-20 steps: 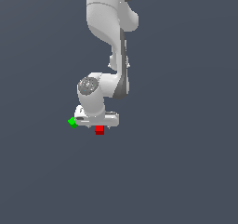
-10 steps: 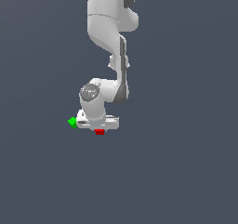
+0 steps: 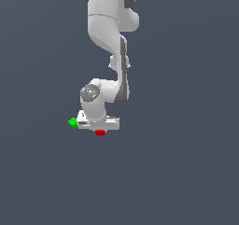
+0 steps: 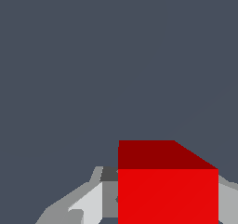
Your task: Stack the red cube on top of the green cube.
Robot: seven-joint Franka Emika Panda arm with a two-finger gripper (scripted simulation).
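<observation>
The red cube [image 3: 100,132] lies on the grey floor, mostly hidden under my white gripper [image 3: 99,128], which is low over it. In the wrist view the red cube [image 4: 167,195] fills the space between my fingertips [image 4: 88,204], and a finger sits against each of its sides, so the gripper is shut on it. The green cube [image 3: 72,122] lies on the floor just beyond the gripper's end, towards the exterior view's left, apart from the red cube. It is out of the wrist view.
The white arm [image 3: 107,42] rises straight up from the gripper to the top of the exterior view. Plain dark grey floor [image 3: 186,172] lies all around.
The gripper has come down onto the red cube, hiding more of it. Both cubes have stayed where they were.
</observation>
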